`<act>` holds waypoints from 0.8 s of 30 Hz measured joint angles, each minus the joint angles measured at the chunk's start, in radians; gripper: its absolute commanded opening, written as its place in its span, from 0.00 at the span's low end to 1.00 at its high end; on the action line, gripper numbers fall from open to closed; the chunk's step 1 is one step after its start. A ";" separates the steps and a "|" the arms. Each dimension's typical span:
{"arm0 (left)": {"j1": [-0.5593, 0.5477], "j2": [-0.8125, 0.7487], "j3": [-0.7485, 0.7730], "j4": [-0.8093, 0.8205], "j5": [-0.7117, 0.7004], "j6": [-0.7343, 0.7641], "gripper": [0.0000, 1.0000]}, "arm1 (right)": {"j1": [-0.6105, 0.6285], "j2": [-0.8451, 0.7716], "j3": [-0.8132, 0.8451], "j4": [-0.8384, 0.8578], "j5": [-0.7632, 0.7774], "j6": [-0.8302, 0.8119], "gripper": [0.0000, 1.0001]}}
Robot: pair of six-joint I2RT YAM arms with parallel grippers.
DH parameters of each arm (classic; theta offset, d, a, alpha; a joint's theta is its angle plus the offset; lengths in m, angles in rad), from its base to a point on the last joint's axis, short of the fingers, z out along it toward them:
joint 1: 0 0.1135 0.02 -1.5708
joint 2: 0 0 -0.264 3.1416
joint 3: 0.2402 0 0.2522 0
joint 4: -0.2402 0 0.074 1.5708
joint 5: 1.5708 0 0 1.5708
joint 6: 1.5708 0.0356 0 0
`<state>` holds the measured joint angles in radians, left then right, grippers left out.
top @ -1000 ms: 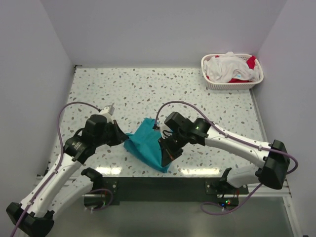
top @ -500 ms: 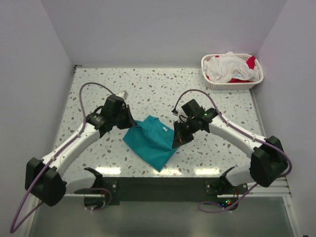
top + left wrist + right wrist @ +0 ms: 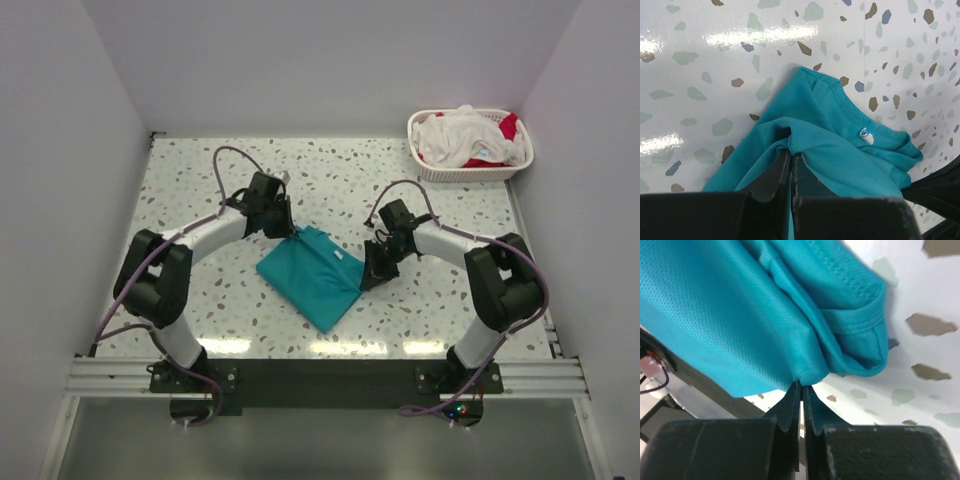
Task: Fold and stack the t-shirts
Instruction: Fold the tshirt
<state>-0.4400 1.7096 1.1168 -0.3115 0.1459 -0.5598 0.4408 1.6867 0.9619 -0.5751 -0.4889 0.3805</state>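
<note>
1. Right now the left gripper [image 3: 790, 152] is clamped on the teal t-shirt's [image 3: 312, 275] far-left edge, and the right gripper [image 3: 801, 386] is clamped on its right edge.
2. The shirt lies folded mid-table [image 3: 200, 180], between your arms.
3. The white and red t-shirts [image 3: 460, 135] sit in the basket [image 3: 470, 172], at the far right.
4. Pull both edges apart evenly and low so the fabric spreads flat without slipping out.
</note>
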 measured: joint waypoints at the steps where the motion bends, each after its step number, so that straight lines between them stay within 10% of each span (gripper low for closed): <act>1: 0.002 0.013 0.000 0.008 0.003 0.003 0.00 | -0.005 0.010 0.000 0.007 0.000 -0.002 0.00; 7: 0.003 0.080 0.005 0.063 0.019 0.005 0.00 | -0.015 0.048 0.003 0.021 0.008 -0.008 0.00; 13: 0.003 0.077 0.005 0.077 -0.017 0.004 0.13 | -0.016 0.023 0.060 -0.012 0.085 -0.015 0.23; 20: 0.006 -0.044 -0.002 0.078 -0.093 -0.007 0.67 | -0.014 -0.183 0.111 0.000 0.221 -0.011 0.43; 24: 0.007 -0.157 -0.018 0.081 -0.111 -0.020 0.79 | 0.010 -0.257 0.103 0.040 0.234 -0.006 0.45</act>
<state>-0.4328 1.5524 1.0985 -0.2302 0.0349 -0.5797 0.4507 1.4296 1.0653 -0.5350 -0.2546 0.3740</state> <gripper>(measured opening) 0.755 0.443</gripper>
